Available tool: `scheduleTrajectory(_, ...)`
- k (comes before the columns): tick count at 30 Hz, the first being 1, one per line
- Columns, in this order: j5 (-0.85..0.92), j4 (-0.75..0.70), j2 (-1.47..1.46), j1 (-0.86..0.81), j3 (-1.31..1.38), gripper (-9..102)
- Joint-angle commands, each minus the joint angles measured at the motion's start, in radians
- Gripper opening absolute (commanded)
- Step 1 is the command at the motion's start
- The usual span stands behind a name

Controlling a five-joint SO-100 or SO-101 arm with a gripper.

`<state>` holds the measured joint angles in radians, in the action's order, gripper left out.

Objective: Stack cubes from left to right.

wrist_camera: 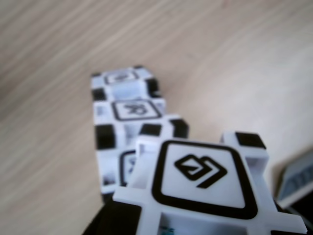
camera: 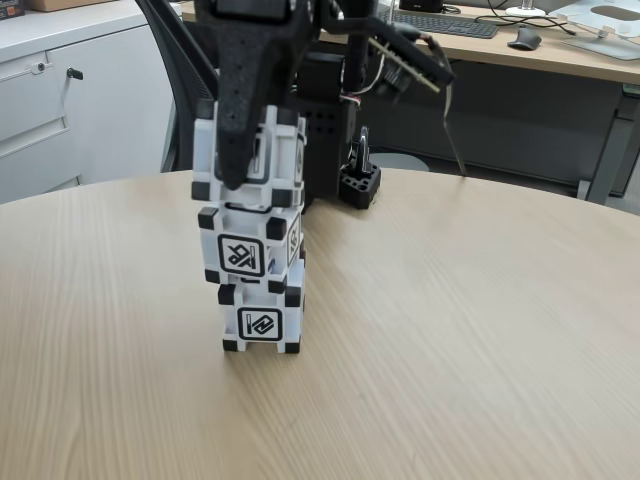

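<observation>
**Three cubes in one column**

Pale wood-grain desk (camera: pixel 450 330) fills the foreground of the fixed view, with white cabinets (camera: pixel 60 90) behind at left and a keyboard (camera: pixel 445 22) on a farther table. Near the desk's middle-left stand the cubes, stacked upright: bottom cube (camera: pixel 262 320), middle cube (camera: pixel 250 250) and top cube (camera: pixel 262 160), each white plastic with black corner blocks and a black-framed square glyph on its faces. The column's long axis is vertical (the upper two sit slightly left of the bottom one). The black hand (camera: pixel 240 165) comes down from above and pinches the top cube, one finger across its front face. In the wrist view the top cube (wrist_camera: pixel 200 181) looms close, its glyph face up.
</observation>
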<state>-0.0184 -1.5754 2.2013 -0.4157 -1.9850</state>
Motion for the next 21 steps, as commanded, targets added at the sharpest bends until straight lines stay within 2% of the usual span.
scheduleTrajectory(1, -0.011, -0.025, 0.032, 0.006, 0.034, 0)
scheduleTrajectory(11, 0.006, -0.098, 0.032, 0.006, 0.034, 0)
scheduleTrajectory(21, 0.015, -0.1, 0.032, 0.006, 0.034, 0)
